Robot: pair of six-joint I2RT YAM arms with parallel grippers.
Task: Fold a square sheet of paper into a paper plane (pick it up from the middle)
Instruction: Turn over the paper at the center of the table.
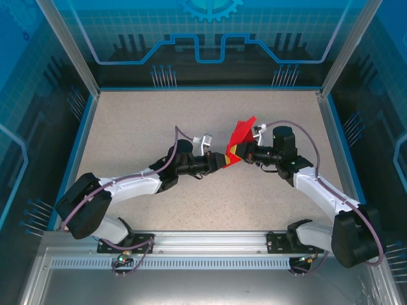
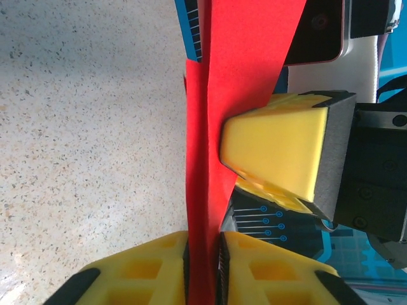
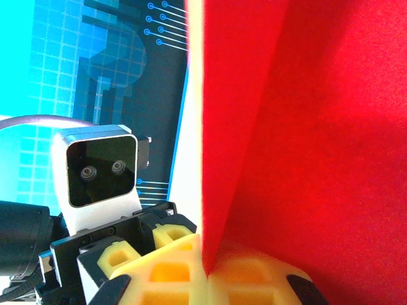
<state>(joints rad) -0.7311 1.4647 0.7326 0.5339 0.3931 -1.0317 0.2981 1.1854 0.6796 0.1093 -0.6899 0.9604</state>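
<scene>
The red sheet of paper (image 1: 242, 132) is folded and stands up above the middle of the table, held between both grippers. My left gripper (image 1: 227, 159) comes in from the left. In the left wrist view its yellow jaws (image 2: 203, 267) press on a narrow folded band of the paper (image 2: 206, 165). My right gripper (image 1: 237, 152) meets it from the right, shut on the lower edge of the paper (image 3: 305, 127) at the fold (image 3: 206, 273). One right fingertip (image 2: 280, 149) lies against the paper just above my left jaws. Whether the paper has a dart shape I cannot tell.
The speckled beige table (image 1: 159, 121) has blue side walls (image 1: 79, 121) and a metal rail (image 1: 210, 241) along the near edge. The left wrist camera housing (image 3: 102, 165) hangs close in front of the right gripper.
</scene>
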